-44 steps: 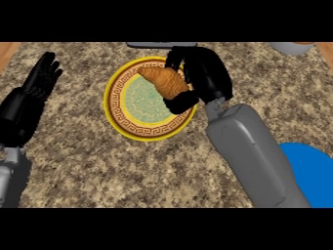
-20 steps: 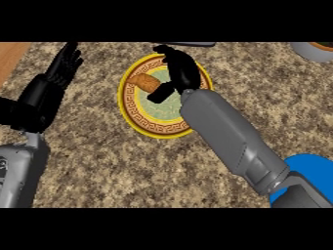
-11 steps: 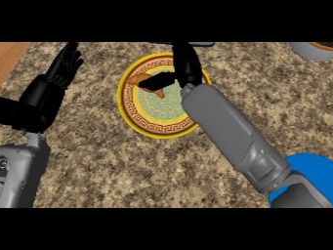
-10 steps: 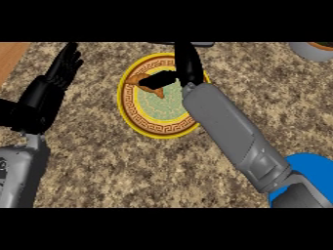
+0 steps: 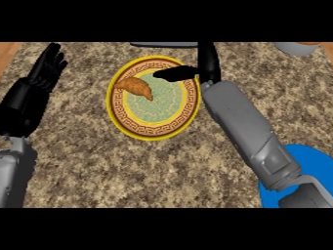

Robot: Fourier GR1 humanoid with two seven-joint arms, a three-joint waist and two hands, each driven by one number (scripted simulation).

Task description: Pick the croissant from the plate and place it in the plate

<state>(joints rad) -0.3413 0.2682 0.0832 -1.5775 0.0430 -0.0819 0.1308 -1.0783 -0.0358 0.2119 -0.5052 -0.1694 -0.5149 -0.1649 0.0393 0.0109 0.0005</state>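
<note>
Head view: croissant (image 5: 135, 89) lying on the upper left part of the yellow plate (image 5: 156, 135). Right hand (image 5: 208, 71) at the plate's upper right rim, fingers straight, thumb stretched toward the croissant, apart from it. Left hand (image 5: 26, 97) at left, fingers straight, together.

right hand (image 5: 209, 66) opened, croissant (image 5: 136, 88) uncovered

Flat, even, moderately bright light covers the whole counter (image 5: 161, 161).
</note>
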